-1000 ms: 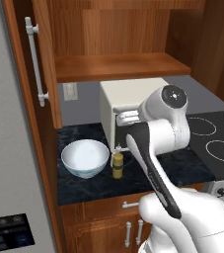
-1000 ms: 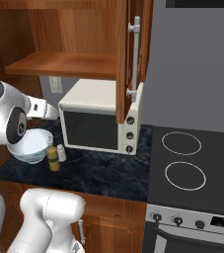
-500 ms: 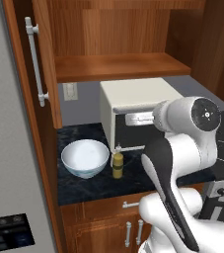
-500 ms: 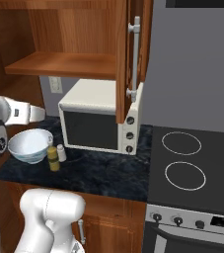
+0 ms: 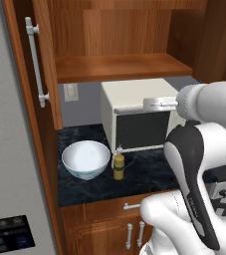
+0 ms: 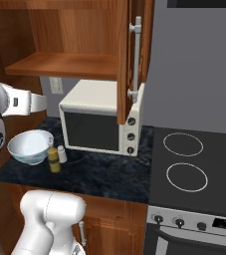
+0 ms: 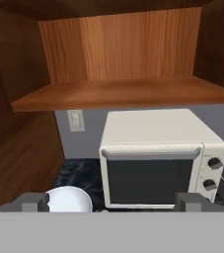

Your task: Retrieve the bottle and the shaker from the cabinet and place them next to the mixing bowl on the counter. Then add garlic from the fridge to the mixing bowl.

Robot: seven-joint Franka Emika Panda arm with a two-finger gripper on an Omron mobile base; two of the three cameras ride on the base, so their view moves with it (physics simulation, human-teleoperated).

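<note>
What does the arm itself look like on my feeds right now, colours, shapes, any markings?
The arm is built of smooth, rounded glossy white shells, with a long dark grey band running down one link and dark round caps at the joints. In the right base view a white link carries a small dark mark. The tool has two small square grey fingertips. No loose cables show.

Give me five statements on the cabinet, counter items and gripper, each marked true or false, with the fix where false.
1. The bottle stands on the counter beside the mixing bowl. True.
2. The shaker sits on the cabinet shelf. False: it stands on the counter by the bottle.
3. The toaster oven door is open. False: it is shut.
4. The gripper holds the bottle. False: it is open, holding nothing.
5. The cabinet door is open. True.
</note>
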